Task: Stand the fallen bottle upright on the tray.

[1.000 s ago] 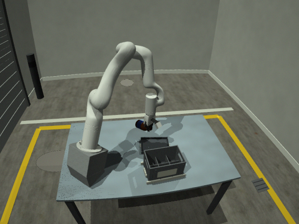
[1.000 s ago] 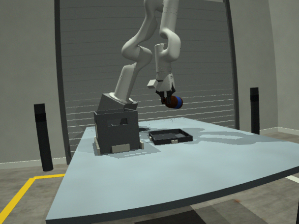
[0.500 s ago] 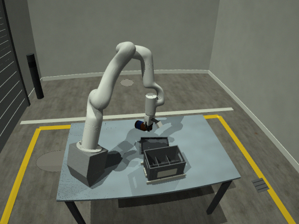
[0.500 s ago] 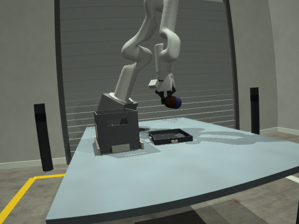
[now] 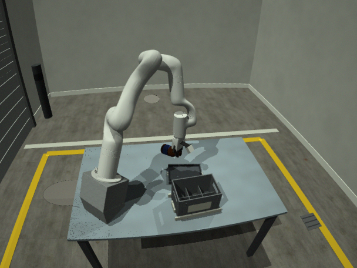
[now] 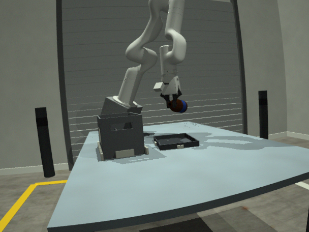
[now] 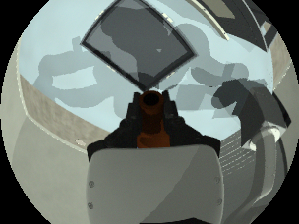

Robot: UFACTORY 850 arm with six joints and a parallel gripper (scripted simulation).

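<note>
Top view, left to right: my arm's base (image 5: 93, 192) (image 6: 107, 105) is sitting on the table (image 5: 249, 188) (image 6: 178, 178), left of center. Bottle, brown with blue band (image 5: 167, 150) (image 6: 179, 106) (image 7: 153, 140), is hanging tipped over near mid-frame, above the table; my gripper (image 5: 177, 154) (image 6: 172, 105) (image 7: 151, 100) is clamping it near the neck. Tray (image 5: 185, 165) (image 6: 178, 144) (image 7: 113, 65) is lying level below center, no bottle standing on it. Crate (image 5: 199, 207) (image 6: 122, 140) (image 7: 246, 25) is standing upright just beside it, lower right of center.

Slight turn of gripper and bottle in mid-air

From where I'm standing, the gripper (image 5: 177, 154) (image 6: 171, 105) (image 7: 151, 100) has swung round a touch compared with a second ago, and the pale block (image 5: 190, 147) (image 6: 158, 86) on its side has swung with it. The bottle (image 5: 169, 150) (image 6: 178, 106) (image 7: 151, 123) has gone along, its blue-banded end a little closer in beneath the gripper in the exterior view. The shift is so small that I can't be sure how far it turned.
</note>
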